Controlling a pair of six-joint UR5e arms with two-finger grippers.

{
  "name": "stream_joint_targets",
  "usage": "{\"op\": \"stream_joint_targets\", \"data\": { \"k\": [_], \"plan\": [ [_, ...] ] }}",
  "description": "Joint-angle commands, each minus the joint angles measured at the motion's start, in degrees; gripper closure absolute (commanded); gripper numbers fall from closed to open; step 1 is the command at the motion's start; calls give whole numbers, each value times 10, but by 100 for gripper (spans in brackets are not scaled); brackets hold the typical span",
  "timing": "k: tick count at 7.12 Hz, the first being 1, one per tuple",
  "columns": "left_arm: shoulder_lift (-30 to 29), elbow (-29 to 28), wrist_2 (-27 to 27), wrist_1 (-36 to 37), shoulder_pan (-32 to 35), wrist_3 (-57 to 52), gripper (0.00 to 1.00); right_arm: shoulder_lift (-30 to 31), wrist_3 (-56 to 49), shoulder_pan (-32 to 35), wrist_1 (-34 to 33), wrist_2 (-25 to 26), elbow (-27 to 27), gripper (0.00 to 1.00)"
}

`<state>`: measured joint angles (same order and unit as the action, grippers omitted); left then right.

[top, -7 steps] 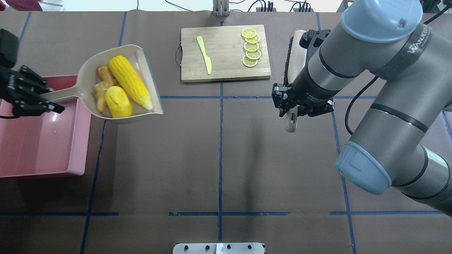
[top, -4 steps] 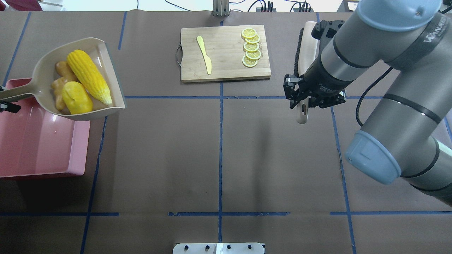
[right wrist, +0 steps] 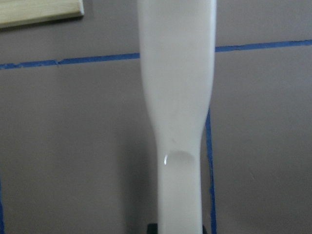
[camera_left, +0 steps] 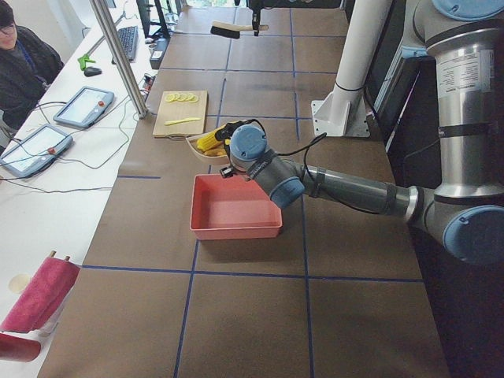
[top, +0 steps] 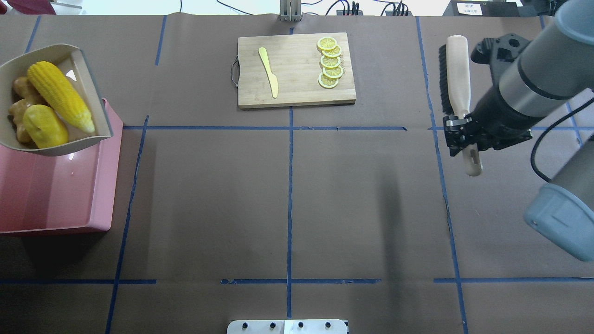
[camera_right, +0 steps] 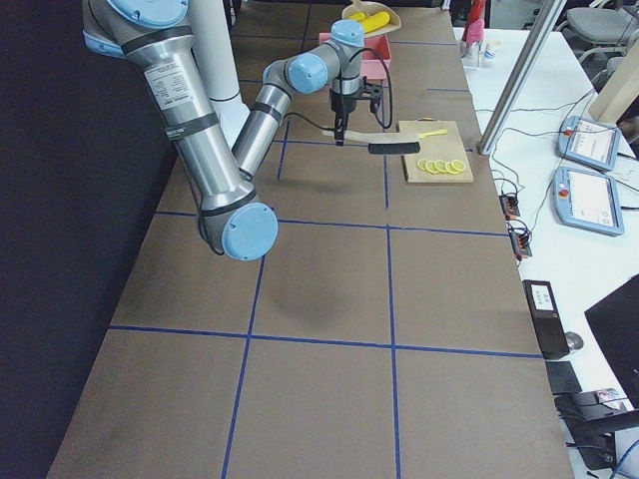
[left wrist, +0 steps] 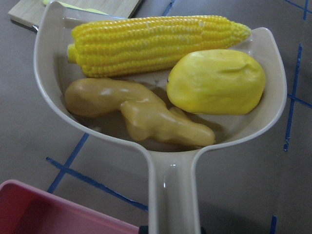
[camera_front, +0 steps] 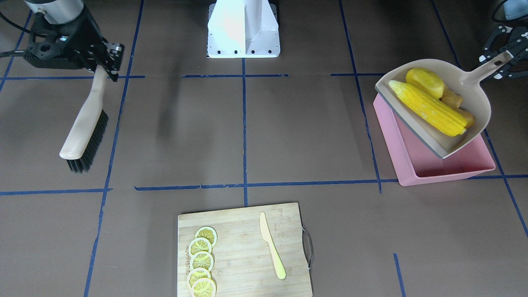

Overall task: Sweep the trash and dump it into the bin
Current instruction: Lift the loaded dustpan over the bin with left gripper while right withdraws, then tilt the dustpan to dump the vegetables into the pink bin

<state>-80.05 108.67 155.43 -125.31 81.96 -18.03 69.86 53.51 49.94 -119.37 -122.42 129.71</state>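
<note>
The trash lies in a beige dustpan (top: 81, 62): a yellow corn cob (top: 60, 96), a rounded yellow lump (top: 44, 126) and a tan ginger root (top: 18, 106). The pan hangs over the far end of the pink bin (top: 55, 195). Out of frame overhead, my left gripper (camera_front: 498, 62) shows in the front-facing view, shut on the dustpan's handle. The left wrist view has the corn (left wrist: 156, 44), lump (left wrist: 217, 82) and ginger (left wrist: 146, 112) close up. My right gripper (top: 464, 139) is shut on the handle of a brush (top: 457, 74), held above the table at the right.
A wooden cutting board (top: 297, 93) sits at the far middle with lemon slices (top: 329, 62) and a pale yellow knife (top: 269, 72). Blue tape lines cross the brown table. A person sits at a side desk (camera_left: 47, 134) beyond the table in the exterior left view.
My left arm has carried the loaded dustpan leftward until it is over the bin. My right arm has moved to the right with the brush.
</note>
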Motion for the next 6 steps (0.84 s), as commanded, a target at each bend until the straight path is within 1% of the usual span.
{"op": "stream_joint_targets", "data": {
  "k": [1, 3, 4, 5, 6],
  "plan": [
    [11, -49, 40, 1, 67, -67, 100, 65, -10, 1, -2, -3, 29, 100],
    [19, -81, 39, 1, 97, -98, 100, 106, -10, -2, 0, -5, 46, 99],
    [32, -80, 31, 2, 100, -109, 100, 127, -23, -5, 2, -5, 47, 99],
    [46, -70, -6, 1, 99, -111, 100, 148, -42, -5, 2, -9, 48, 99],
    [52, -65, -32, 1, 95, -118, 100, 177, -73, -6, 2, -23, 48, 99]
  ]
}}
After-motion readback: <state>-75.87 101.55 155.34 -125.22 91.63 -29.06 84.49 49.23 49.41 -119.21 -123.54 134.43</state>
